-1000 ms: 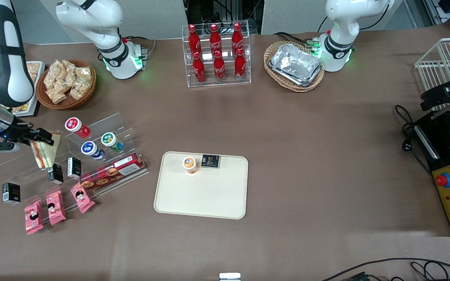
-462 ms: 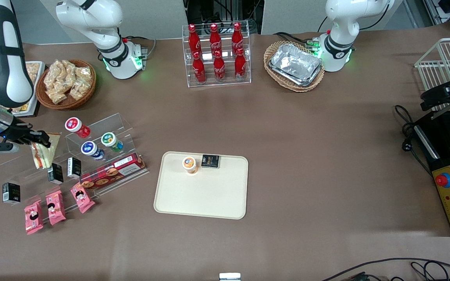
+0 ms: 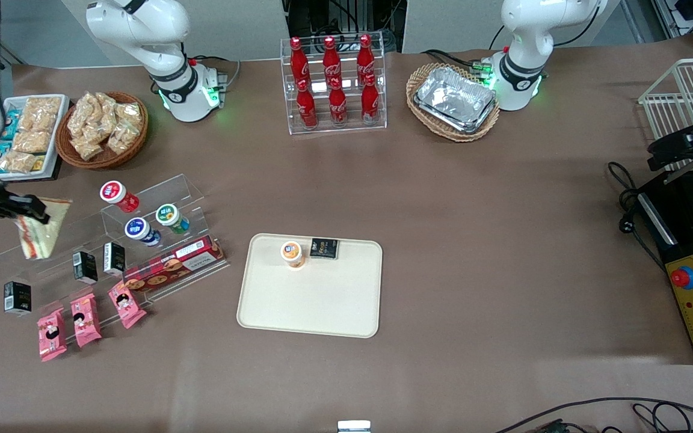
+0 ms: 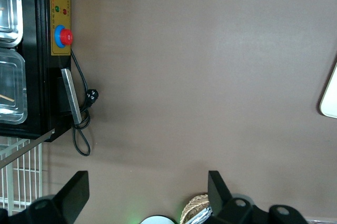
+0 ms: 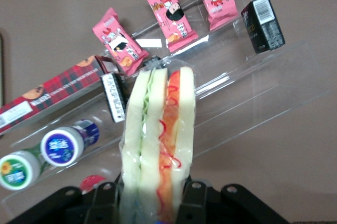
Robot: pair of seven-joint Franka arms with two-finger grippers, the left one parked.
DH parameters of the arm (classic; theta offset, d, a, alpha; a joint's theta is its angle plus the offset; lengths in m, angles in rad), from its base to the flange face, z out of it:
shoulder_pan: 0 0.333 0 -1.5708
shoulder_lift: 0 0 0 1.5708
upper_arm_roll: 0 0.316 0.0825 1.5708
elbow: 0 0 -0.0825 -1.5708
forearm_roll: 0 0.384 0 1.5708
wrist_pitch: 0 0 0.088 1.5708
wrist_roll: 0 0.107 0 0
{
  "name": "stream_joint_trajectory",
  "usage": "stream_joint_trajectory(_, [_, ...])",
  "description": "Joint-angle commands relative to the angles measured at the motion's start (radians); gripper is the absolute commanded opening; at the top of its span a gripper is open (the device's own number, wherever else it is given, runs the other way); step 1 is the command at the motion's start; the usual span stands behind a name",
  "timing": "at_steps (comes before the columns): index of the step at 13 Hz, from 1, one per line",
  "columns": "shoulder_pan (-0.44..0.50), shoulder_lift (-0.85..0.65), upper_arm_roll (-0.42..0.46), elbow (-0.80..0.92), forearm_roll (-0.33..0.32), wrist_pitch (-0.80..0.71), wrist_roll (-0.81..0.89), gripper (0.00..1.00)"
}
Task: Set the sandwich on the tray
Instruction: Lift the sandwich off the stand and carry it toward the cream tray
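My right gripper [image 3: 32, 213] is shut on the sandwich [image 3: 40, 231], a plastic-wrapped wedge with white bread and orange and green layers. It hangs above the working arm's end of the clear acrylic display steps [image 3: 100, 240]. In the right wrist view the sandwich [image 5: 158, 134] sits clamped between both fingers [image 5: 196, 197], above the steps. The cream tray [image 3: 310, 304] lies on the table's middle, toward the parked arm from the gripper. On it stand an orange-lidded cup [image 3: 292, 254] and a small black box [image 3: 325, 248].
The steps carry small bottles [image 3: 137, 228], black cartons [image 3: 85, 266], a red biscuit box [image 3: 175, 262] and pink snack packets [image 3: 85, 319]. A basket of tan snack bags [image 3: 101, 127] and a white dish [image 3: 21, 135] lie farther from the camera. A cola rack [image 3: 333, 84] stands farther still.
My gripper has lifted the sandwich and carried it toward the working arm's end, away from the bottles. The arm has risen, uncovering the white dish.
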Motion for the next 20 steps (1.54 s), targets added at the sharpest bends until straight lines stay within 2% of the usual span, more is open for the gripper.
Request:
stream_joint_trajectory(1, [0.025,0.025,0.023,0.153,-0.002,-0.155,0.109,0.3])
stream_joint_trajectory(2, [0.039,0.03,0.031,0.17,-0.025,-0.171,0.163,0.3])
stream_joint_trajectory(8, [0.189,0.028,0.034,0.181,-0.026,-0.197,0.57,0.3])
stream_joint_trajectory(12, [0.388,0.044,0.034,0.19,-0.032,-0.214,1.006,0.3])
stream_joint_trajectory(16, [0.53,0.189,0.033,0.326,-0.026,-0.216,1.368,0.3])
stream_joint_trajectory(20, [0.593,0.297,0.043,0.415,-0.003,-0.205,1.663,0.3])
